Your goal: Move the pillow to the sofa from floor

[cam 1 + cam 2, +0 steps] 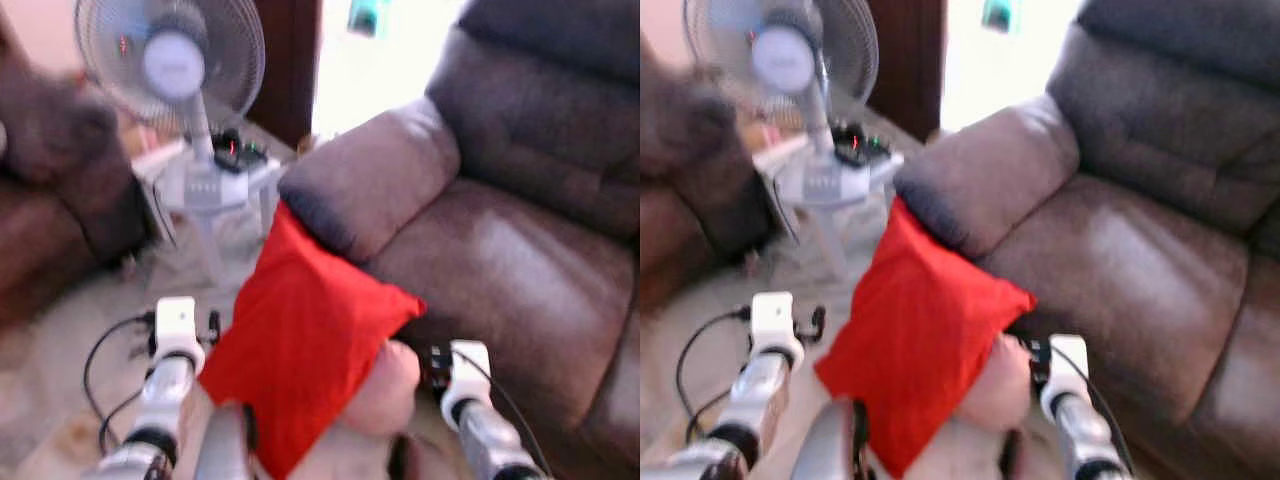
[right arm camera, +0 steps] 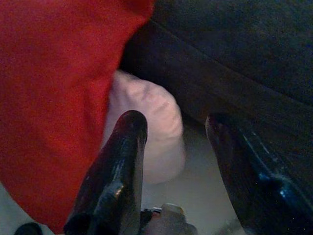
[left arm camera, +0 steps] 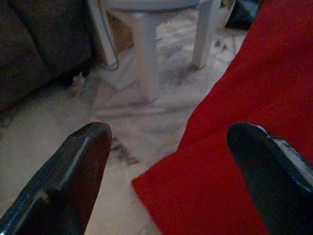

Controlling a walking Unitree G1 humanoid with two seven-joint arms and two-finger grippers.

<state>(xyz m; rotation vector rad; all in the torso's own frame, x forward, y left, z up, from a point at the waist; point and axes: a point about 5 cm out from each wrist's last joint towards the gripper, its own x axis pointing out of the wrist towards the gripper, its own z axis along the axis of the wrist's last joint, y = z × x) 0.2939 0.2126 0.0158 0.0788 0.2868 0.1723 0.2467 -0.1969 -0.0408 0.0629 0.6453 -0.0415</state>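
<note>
Over on the left a fan (image 1: 172, 62) stands on a small white stool (image 1: 215, 185) between an armchair (image 1: 50, 190) and the sofa, with a black cable (image 1: 105, 375) looping from my left arm above the pale floor (image 1: 60, 400) in front of it.

The left hand (image 3: 168, 171) hangs low with its fingers spread wide apart, one finger over bare floor and the other over the edge of the red pillow (image 1: 300, 345). Nothing is between them firmly enough to call a grip. If it closes from here I'd guess it catches only a thin fold of cloth at the corner, and the cover could slip out as it lifts.

The pillow itself leans tilted against the front of the sofa (image 1: 500, 250), its upper corner up at the padded armrest (image 1: 370, 175) and its lower end down near the floor. A pinkish cushion (image 2: 149, 127) sits tucked behind it, touching it, and could get dragged along or knocked aside.

The right hand (image 2: 173, 161) is also open, with one finger beside the pink cushion and the other close to the dark sofa front. Closing there looks likely to pinch the wrong cushion. Both eye views are blurred, so the aim may be off too.
</note>
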